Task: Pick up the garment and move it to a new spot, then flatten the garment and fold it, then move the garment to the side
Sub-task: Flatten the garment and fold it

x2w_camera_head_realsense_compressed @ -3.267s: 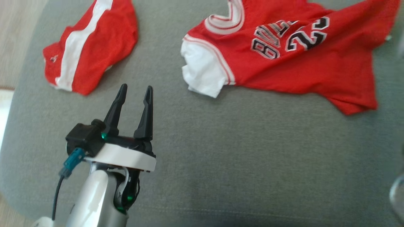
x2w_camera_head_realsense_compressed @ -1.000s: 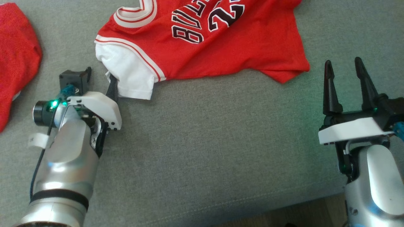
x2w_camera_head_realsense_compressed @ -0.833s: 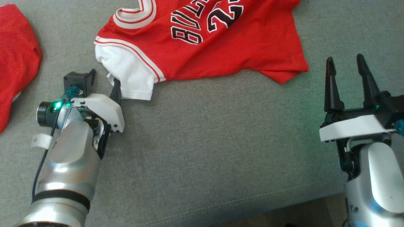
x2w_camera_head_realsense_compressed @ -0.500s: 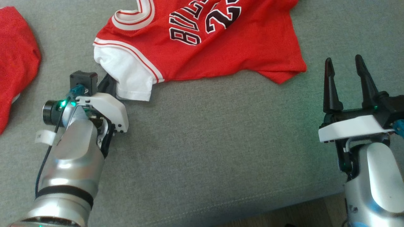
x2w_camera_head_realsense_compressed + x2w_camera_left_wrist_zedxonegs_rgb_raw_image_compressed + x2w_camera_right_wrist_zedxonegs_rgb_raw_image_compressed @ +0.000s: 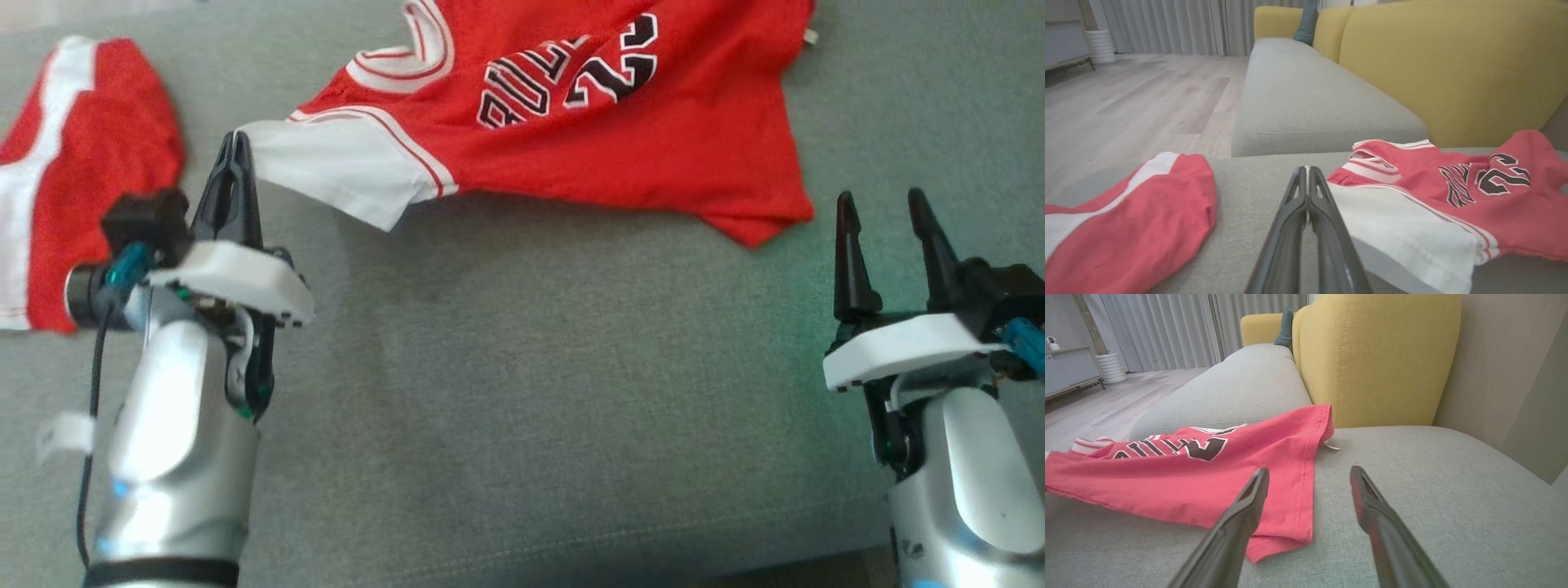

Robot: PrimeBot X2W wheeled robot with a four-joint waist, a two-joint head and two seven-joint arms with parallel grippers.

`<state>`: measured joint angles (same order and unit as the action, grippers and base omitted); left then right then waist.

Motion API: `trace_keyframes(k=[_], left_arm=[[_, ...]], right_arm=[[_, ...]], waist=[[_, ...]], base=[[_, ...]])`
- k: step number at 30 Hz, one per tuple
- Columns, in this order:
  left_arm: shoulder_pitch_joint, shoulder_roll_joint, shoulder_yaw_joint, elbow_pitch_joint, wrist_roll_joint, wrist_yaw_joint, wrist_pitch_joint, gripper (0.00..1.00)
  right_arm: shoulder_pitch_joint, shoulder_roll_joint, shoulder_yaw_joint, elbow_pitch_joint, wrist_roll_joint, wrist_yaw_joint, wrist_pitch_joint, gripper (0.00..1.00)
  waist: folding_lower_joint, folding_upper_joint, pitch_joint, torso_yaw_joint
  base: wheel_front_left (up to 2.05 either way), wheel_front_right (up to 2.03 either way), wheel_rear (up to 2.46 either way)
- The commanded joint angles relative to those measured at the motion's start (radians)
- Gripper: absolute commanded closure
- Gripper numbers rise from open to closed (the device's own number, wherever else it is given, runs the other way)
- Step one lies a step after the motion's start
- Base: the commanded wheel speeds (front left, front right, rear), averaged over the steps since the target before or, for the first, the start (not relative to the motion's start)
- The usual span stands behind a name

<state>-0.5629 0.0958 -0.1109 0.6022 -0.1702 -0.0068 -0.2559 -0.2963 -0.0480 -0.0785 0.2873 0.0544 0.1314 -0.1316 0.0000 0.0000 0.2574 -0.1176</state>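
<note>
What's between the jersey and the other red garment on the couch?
The left gripper, shut on the white sleeve of the jersey, with grey couch cushion under it. The head view and left wrist view both show this.

The right gripper (image 5: pixel 1308 470) rises from the bottom edge with its two dark fingers spread wide, the left one crossing in front of the hem of a red jersey (image 5: pixel 1208 477). The jersey lies rumpled on a grey seat cushion (image 5: pixel 1433 490) — black, white-edged lettering faces up at its far left. Behind it stands a yellow backrest (image 5: pixel 1372 355), and further off pale curtains (image 5: pixel 1167 330) hang beside a wooden floor (image 5: pixel 1094 412).
</note>
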Motion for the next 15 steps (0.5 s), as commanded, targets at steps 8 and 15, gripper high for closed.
trace_keyframes(k=[8, 15], left_arm=[[0.115, -0.004, 0.096, -0.238, 0.017, 0.026, -0.006, 1.0], [0.169, -0.02, 0.126, -0.287, 0.037, 0.033, -0.006, 1.0]], right_arm=[[-0.002, -0.002, -0.003, 0.072, 0.032, -0.001, 0.029, 0.0], [0.011, -0.002, 0.046, 0.146, 0.108, -0.001, 0.058, 0.0]], waist=[[0.0, 0.0, -0.06, 0.063], [0.0, 0.0, -0.078, 0.078]], base=[[0.0, 0.0, 0.0], [0.0, 0.0, 0.0]])
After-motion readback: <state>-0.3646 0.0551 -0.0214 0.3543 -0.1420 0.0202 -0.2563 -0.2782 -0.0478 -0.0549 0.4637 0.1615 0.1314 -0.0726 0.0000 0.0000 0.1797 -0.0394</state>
